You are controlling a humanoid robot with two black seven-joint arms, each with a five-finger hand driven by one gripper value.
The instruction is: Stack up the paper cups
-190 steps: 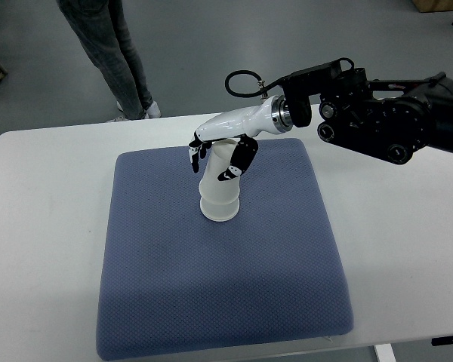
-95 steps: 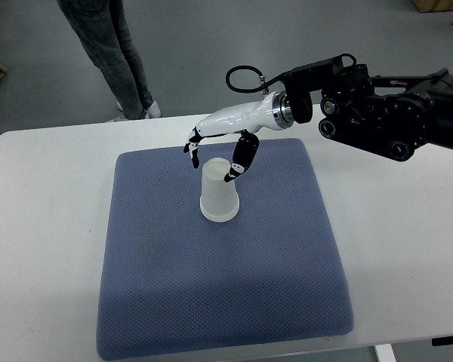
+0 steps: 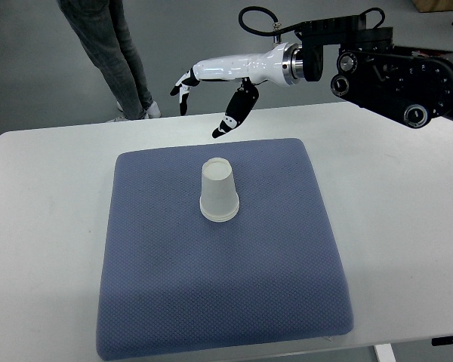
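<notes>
An upside-down white paper cup stands alone in the upper middle of the blue-grey mat; whether it is a single cup or a stack I cannot tell. My right hand hovers above and behind the cup, well apart from it, over the table's far edge. Its fingers are spread and hold nothing. The black right arm reaches in from the upper right. No left arm shows.
The mat lies on a white table. A person's legs in grey trousers stand on the floor beyond the table's far left side.
My right hand let go of the cup, opened, and rose up and back away from it. The cup stays standing on the mat.
</notes>
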